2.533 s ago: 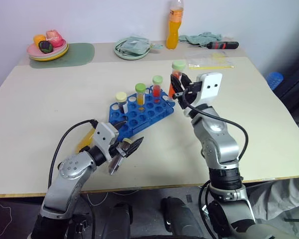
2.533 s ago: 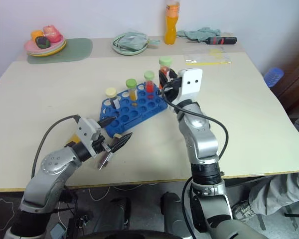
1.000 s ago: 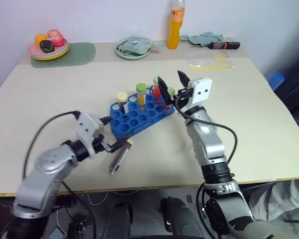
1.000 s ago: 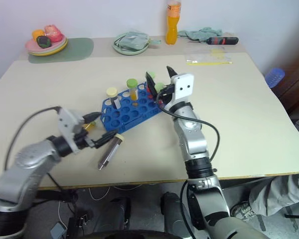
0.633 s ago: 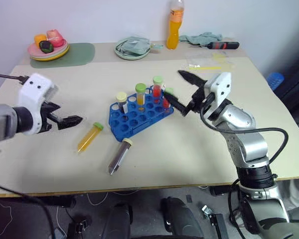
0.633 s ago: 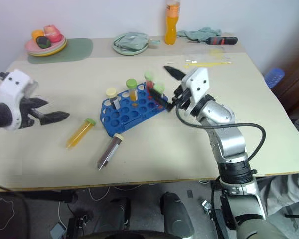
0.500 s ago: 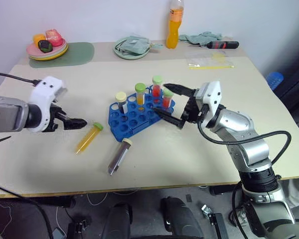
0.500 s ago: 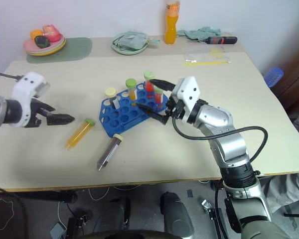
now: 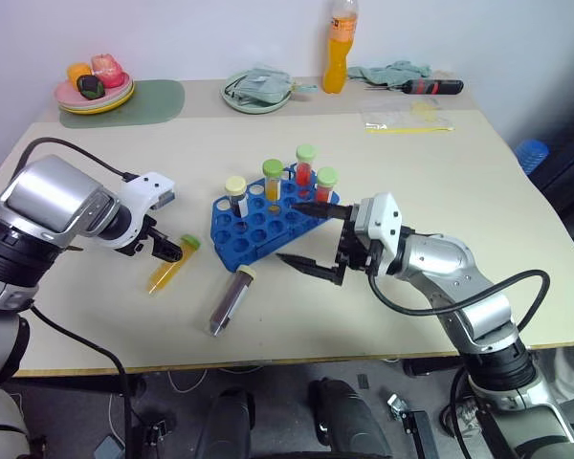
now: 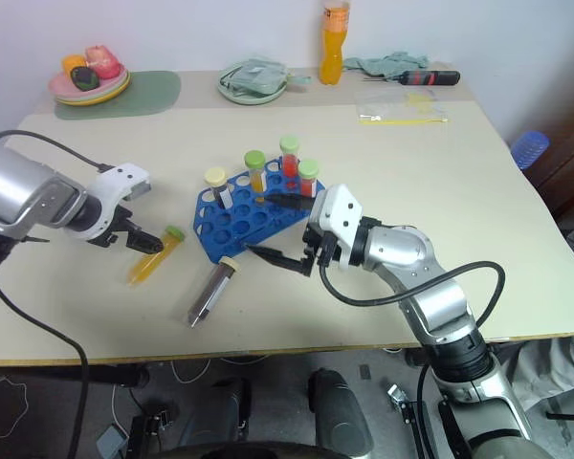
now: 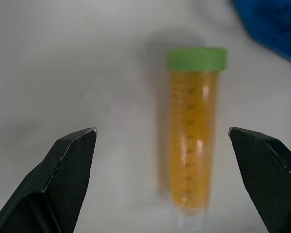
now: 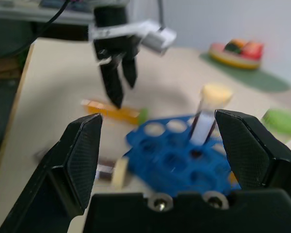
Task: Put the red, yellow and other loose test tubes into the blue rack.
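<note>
blue rack (image 9: 268, 222) sits mid-surface (image 9: 478, 182), four capped tubes upright in its far holes. yellow tube (image 9: 170, 264), green cap, lies flat just left of the rack; dark tube (image 9: 229, 300), cream cap, lies in front of it. left gripper (image 9: 168, 251) hangs over the yellow tube, wide open, empty. right gripper (image 9: 304, 234), wide open, empty, points at the rack's near right edge.

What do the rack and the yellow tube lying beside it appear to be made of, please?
The rack looks like moulded plastic: uniform blue, with a slight sheen and regular round holes. The yellow tube looks like clear plastic, though glass cannot be ruled out: the liquid shows through its wall, which carries printed graduation marks. Its cap seems to be matt green plastic.
</note>
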### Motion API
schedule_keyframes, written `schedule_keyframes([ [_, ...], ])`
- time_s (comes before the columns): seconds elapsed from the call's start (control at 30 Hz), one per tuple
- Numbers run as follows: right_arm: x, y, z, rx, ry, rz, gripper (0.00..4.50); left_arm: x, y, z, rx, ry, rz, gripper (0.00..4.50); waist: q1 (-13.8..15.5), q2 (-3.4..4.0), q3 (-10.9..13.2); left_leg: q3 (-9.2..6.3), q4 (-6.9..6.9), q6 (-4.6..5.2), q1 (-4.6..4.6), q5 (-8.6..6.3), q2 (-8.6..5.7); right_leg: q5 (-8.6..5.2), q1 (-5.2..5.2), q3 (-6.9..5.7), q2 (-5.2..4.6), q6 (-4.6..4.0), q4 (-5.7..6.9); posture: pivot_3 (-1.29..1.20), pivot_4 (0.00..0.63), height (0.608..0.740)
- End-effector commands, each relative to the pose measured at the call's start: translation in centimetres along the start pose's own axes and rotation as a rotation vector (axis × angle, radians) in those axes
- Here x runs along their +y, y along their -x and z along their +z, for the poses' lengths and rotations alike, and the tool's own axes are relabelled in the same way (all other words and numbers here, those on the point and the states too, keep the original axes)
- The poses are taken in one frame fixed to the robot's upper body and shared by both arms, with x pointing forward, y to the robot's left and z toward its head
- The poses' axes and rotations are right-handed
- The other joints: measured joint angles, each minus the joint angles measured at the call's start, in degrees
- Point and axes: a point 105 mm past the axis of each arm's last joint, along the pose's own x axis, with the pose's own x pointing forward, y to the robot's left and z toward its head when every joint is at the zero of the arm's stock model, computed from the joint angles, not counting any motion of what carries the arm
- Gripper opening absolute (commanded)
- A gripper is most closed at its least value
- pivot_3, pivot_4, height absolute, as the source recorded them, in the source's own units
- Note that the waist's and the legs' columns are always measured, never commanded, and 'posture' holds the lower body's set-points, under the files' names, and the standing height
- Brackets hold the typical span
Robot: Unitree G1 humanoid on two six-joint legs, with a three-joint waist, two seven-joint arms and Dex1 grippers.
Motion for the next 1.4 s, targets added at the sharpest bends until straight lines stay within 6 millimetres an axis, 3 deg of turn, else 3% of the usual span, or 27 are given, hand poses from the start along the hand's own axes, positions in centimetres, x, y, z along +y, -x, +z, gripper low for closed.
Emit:
schedule_keyframes([
  [0.03, 1.0, 0.2, 0.7, 0.003, 0.024, 0.04, 4.09, 0.2, -0.1, 0.0, 0.012, -0.017, 0.008, 4.5, -0.1, 0.0, 0.0, -0.01, 0.0, 0.0, 0.01, 0.0, 0.01, 0.0, -0.01, 0.0, 0.02, 0.0, 0.02, 0.0, 0.15, 0.74],
  [0.17, 1.4, 0.4, 0.3, 0.025, 0.029, 0.051, 4.09, 0.1, -0.6, -0.4, 0.033, -0.036, 0.004, 4.5, 0.0, 0.0, 0.0, -0.01, 0.0, 0.0, 0.01, 0.0, 0.01, 0.0, -0.01, 0.0, 0.02, 0.0, 0.03, 0.0, 0.15, 0.74],
  [0.2, 1.5, 0.3, 0.2, 0.028, 0.032, 0.051, 4.12, 0.2, -0.7, -0.4, 0.033, -0.036, 0.006, 4.26, 0.0, 0.0, 0.0, -0.01, 0.01, 0.0, 0.0, 0.0, 0.01, 0.0, -0.01, 0.0, 0.02, 0.0, 0.02, 0.0, 0.15, 0.74],
  [0.27, 1.5, 0.3, 0.1, 0.029, 0.036, 0.052, 4.13, 0.4, -0.9, -0.5, 0.035, -0.033, 0.013, 3.61, 0.0, -0.01, 0.0, 0.0, 0.03, 0.0, -0.01, 0.0, 0.0, 0.0, -0.01, 0.0, 0.01, 0.0, 0.02, 0.0, 0.15, 0.74],
  [0.4, 1.7, 0.1, 0.2, 0.02, 0.034, 0.054, 4.13, 0.5, -1.0, -0.8, 0.039, -0.008, 0.003, 1.53, 0.0, -0.01, 0.0, -0.01, 0.04, 0.0, -0.01, 0.0, 0.0, 0.0, -0.01, 0.0, 0.01, 0.0, 0.03, 0.0, 0.15, 0.74],
  [0.47, 1.8, 0.0, 0.2, 0.014, 0.032, 0.055, 4.13, 0.4, -1.1, -1.0, 0.044, 0.003, -0.006, 0.72, 0.0, -0.02, 0.0, -0.01, 0.05, 0.0, 0.0, 0.0, 0.0, 0.0, -0.01, 0.0, 0.01, 0.0, 0.04, 0.0, 0.15, 0.74],
  [0.57, 1.7, -0.1, 0.4, 0.007, 0.033, 0.056, 4.13, 0.8, -1.0, -1.3, 0.035, 0.01, -0.002, 0.68, 0.0, -0.01, 0.0, -0.01, 0.05, 0.0, 0.0, 0.0, 0.01, 0.0, -0.01, 0.0, 0.01, 0.0, 0.06, 0.0, 0.15, 0.74],
  [0.7, 1.6, -0.1, 0.5, 0.007, 0.035, 0.053, 4.13, 3.2, 0.6, -0.6, -0.087, 0.089, 0.073, 0.68, 0.0, -0.01, 0.0, -0.01, 0.05, 0.0, 0.02, 0.0, 0.01, 0.0, -0.01, 0.0, 0.01, 0.0, 0.07, 0.0, 0.15, 0.74],
  [0.77, 1.6, 0.1, 0.4, 0.011, 0.031, 0.049, 4.13, 4.9, 2.9, 2.3, -0.332, 0.092, 0.136, 0.68, 0.0, -0.02, 0.0, -0.04, 0.06, 0.0, 0.01, 0.0, 0.01, 0.0, -0.01, -0.01, 0.01, 0.0, 0.08, 0.0, 0.15, 0.74],
  [0.83, 1.6, 0.3, 0.1, 0.017, 0.023, 0.041, 4.13, 5.5, 7.2, 6.2, -0.721, 0.033, 0.193, 0.68, 0.3, -0.05, 0.0, -0.08, 0.13, 0.0, -0.04, 0.0, 0.02, 0.0, -0.01, -0.07, -0.02, 0.0, 0.07, 0.0, 0.15, 0.74],
  [0.9, 1.6, 0.4, -0.1, 0.02, 0.01, 0.031, 4.13, 5.2, 11.2, 7.8, -1.0, -0.002, 0.268, 0.68, 0.6, -0.1, 0.0, -0.16, 0.25, -0.01, -0.19, 0.0, 0.03, 0.01, -0.01, -0.18, -0.08, 0.0, 0.05, 0.0, 0.15, 0.74],
  [0.93, 1.6, 0.4, -0.2, 0.02, 0.0, 0.022, 4.13, 4.5, 12.6, 8.0, -1.105, -0.008, 0.271, 0.68, 0.6, -0.1, 0.0, -0.15, 0.27, -0.01, -0.24, 0.0, 0.02, 0.01, -0.02, -0.18, -0.14, 0.01, 0.01, 0.0, 0.15, 0.74],
  [1.0, 1.2, 0.5, -0.6, 0.022, -0.033, -0.018, 4.13, 1.3, 14.1, 7.9, -1.282, -0.038, 0.143, 0.68, 0.7, -0.09, 0.0, -0.08, 0.29, -0.01, -0.29, 0.0, -0.03, 0.02, -0.02, -0.17, -0.24, 0.03, -0.03, 0.0, 0.15, 0.74],
  [1.07, 0.4, 0.6, -1.4, 0.031, -0.065, -0.08, 4.13, -3.3, 13.7, 7.3, -1.36, -0.17, 0.068, 0.68, 0.6, -0.06, -0.1, 0.0, 0.3, -0.02, -0.27, 0.0, -0.06, 0.02, -0.02, -0.14, -0.31, 0.04, -0.02, 0.0, 0.15, 0.74],
  [1.13, -0.6, 1.0, -2.4, 0.043, -0.098, -0.158, 4.13, -8.2, 12.4, 6.9, -1.41, -0.278, 0.003, 0.68, 0.6, -0.07, -0.1, 0.03, 0.34, -0.02, -0.2, 0.0, -0.06, 0.02, 0.01, -0.1, -0.31, 0.05, 0.06, 0.0, 0.15, 0.74],
  [1.2, -1.5, 1.7, -3.5, 0.057, -0.127, -0.234, 4.13, -11.5, 11.2, 7.1, -1.466, -0.288, -0.024, 0.68, 1.2, -0.1, -0.1, -0.04, 0.43, -0.03, -0.12, 0.0, -0.07, 0.02, 0.18, -0.1, -0.28, 0.05, 0.08, 0.0, 0.15, 0.74],
  [1.4, -4.1, 3.8, -4.4, 0.057, -0.195, -0.385, 4.13, -15.7, 5.7, 9.0, -1.512, -0.206, -0.077, 0.68, 1.6, -0.05, -0.1, -0.02, 0.65, 0.01, 0.16, -0.02, -0.07, 0.07, 0.55, -0.04, -0.16, 0.11, 0.06, 0.0, 0.15, 0.74],
])
